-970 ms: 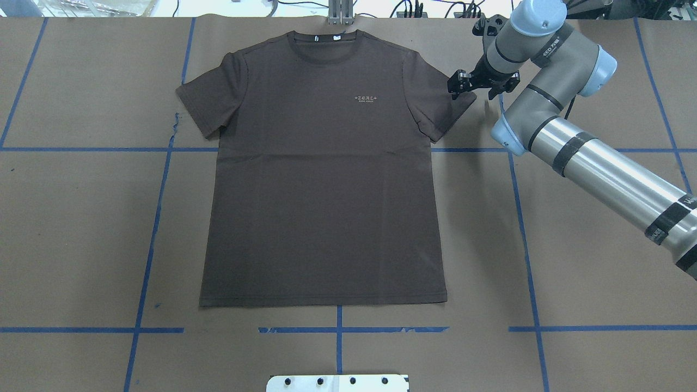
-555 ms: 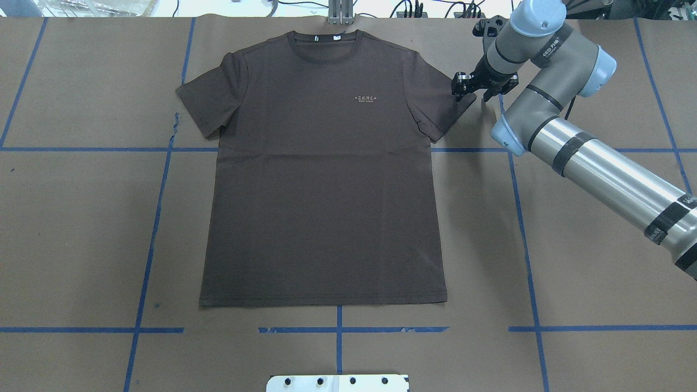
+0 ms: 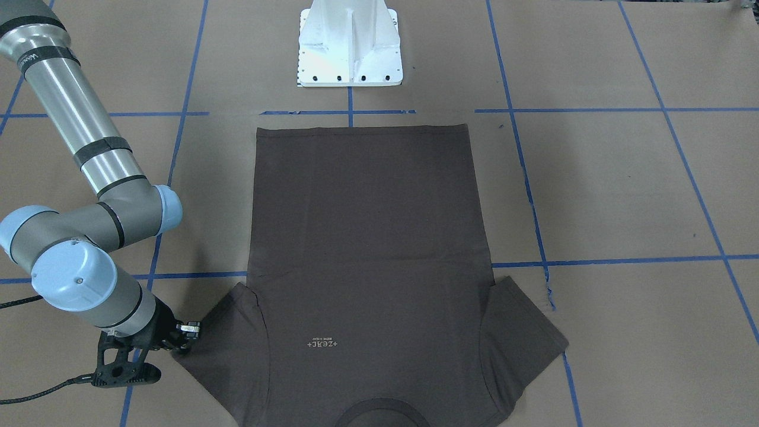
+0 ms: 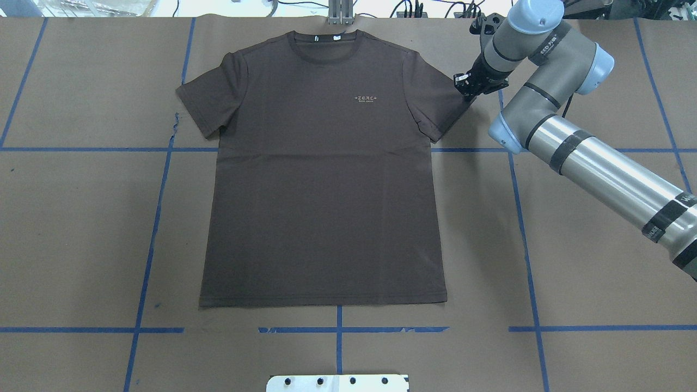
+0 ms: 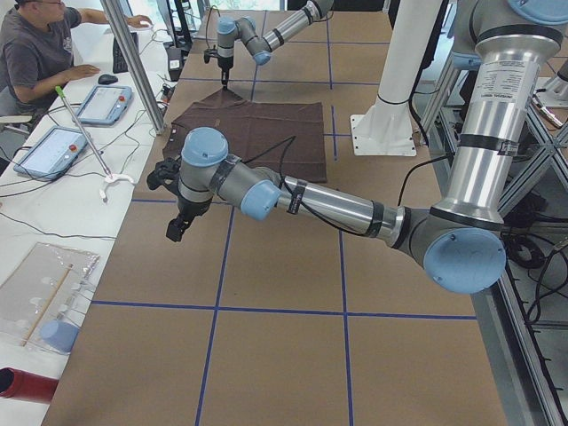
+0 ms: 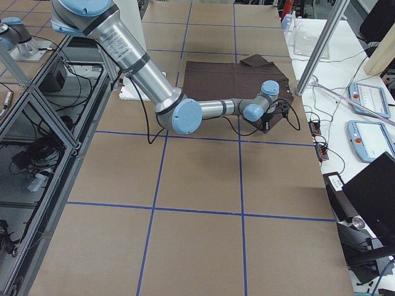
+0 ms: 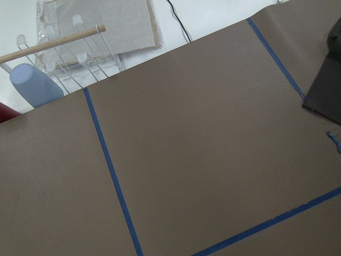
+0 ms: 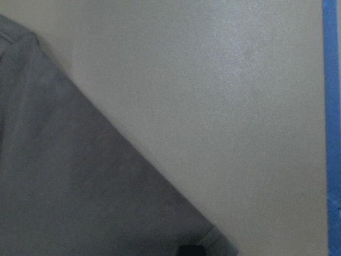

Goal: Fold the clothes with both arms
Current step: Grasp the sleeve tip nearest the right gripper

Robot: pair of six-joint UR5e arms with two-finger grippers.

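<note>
The dark brown T-shirt [image 4: 324,179] lies flat and face up, collar at the far edge; it also shows in the front-facing view [image 3: 367,237]. My right gripper [image 4: 467,87] is down at the tip of the shirt's right-hand sleeve, its fingers closed together on the sleeve edge [image 3: 188,339]. The right wrist view shows the sleeve [image 8: 80,181] and one dark fingertip [image 8: 191,249] at its hem. My left gripper [image 5: 175,229] shows only in the left side view, hanging over bare table away from the shirt; I cannot tell if it is open or shut.
The white pedestal base [image 3: 350,47] stands at the near edge behind the shirt's hem. Blue tape lines [image 4: 523,218] cross the brown paper. An operator [image 5: 40,53] and tablets sit at the far side table. A metal post [image 4: 341,11] stands beyond the collar.
The right gripper's fingers were spread wide at the sleeve tip and have closed together on it. The shirt has not moved.
</note>
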